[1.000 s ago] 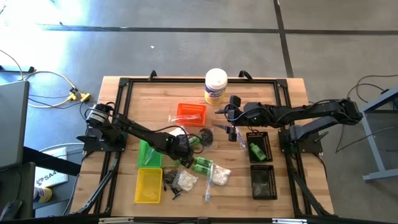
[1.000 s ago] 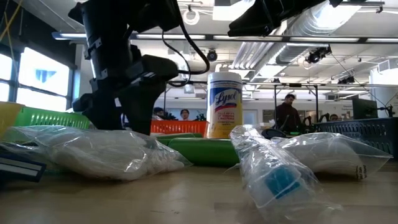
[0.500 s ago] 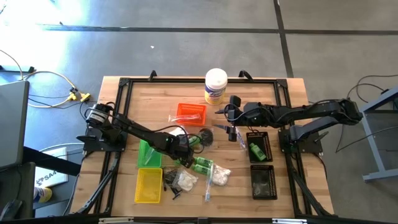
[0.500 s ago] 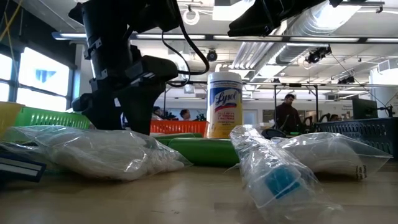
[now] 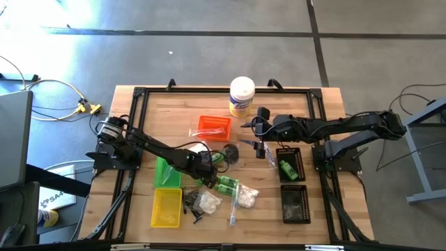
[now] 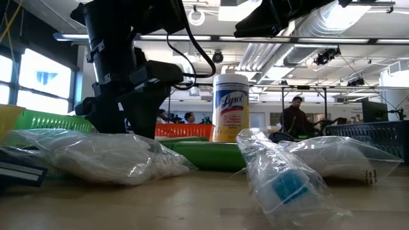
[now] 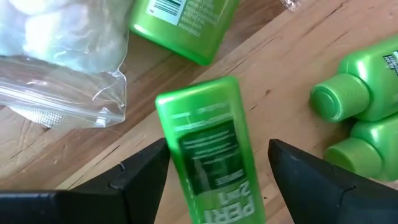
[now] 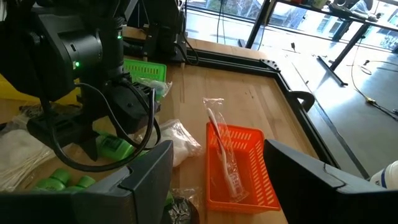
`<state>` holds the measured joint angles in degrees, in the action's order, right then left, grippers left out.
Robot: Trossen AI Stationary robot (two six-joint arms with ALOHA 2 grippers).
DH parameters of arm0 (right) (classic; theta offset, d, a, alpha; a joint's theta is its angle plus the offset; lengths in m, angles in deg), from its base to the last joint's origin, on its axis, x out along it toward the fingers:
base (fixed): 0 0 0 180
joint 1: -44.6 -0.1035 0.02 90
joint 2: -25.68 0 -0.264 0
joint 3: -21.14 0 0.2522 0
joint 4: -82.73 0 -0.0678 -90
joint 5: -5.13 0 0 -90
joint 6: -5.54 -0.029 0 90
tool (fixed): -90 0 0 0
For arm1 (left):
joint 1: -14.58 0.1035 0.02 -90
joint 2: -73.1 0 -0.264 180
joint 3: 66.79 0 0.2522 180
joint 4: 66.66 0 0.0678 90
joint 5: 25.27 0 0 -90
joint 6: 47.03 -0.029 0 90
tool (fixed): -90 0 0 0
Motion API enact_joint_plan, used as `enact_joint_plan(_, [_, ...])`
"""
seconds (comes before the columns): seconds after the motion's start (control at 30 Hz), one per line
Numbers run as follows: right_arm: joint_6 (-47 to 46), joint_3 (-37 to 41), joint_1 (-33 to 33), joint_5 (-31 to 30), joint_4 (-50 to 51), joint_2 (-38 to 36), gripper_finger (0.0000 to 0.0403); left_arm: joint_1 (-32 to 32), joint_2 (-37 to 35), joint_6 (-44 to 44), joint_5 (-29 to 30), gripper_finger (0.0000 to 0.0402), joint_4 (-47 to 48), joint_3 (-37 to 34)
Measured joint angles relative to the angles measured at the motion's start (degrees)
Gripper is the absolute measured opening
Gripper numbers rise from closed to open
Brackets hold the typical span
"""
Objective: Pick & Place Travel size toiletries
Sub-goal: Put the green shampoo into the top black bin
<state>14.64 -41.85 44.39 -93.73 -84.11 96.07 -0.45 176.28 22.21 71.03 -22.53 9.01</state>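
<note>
Left wrist view shows my left hand (image 7: 214, 165) low over the middle of the tabletop (image 7: 292, 56), fingers (image 7: 140, 174) spread apart on either side of a green tube (image 7: 208, 155) lying flat on the wood, not clamped on it. Just beyond lie a clear bag of white fluff (image 7: 53, 53), a second green tube (image 7: 186, 22) and two green bottles (image 7: 360, 106). My right hand (image 5: 259, 137) hangs open farther back, near the middle of the table, right of the orange tray (image 5: 213, 127), holding nothing.
</note>
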Motion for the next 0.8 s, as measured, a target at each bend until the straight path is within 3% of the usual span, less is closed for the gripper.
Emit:
enact_joint_plan(0.4, [0.0, 0.0, 0.0, 0.0, 0.0, 0.0, 0.0243, 0.02, 0.13, 0.16, 0.0, 0.0189, 0.5, -0.13])
enact_joint_plan(0.8, [0.0, 0.0, -0.01, 0.0, 0.0, 0.0, 0.0243, 0.02, 0.17, 0.31, -0.21, 0.0181, 0.55, -0.13])
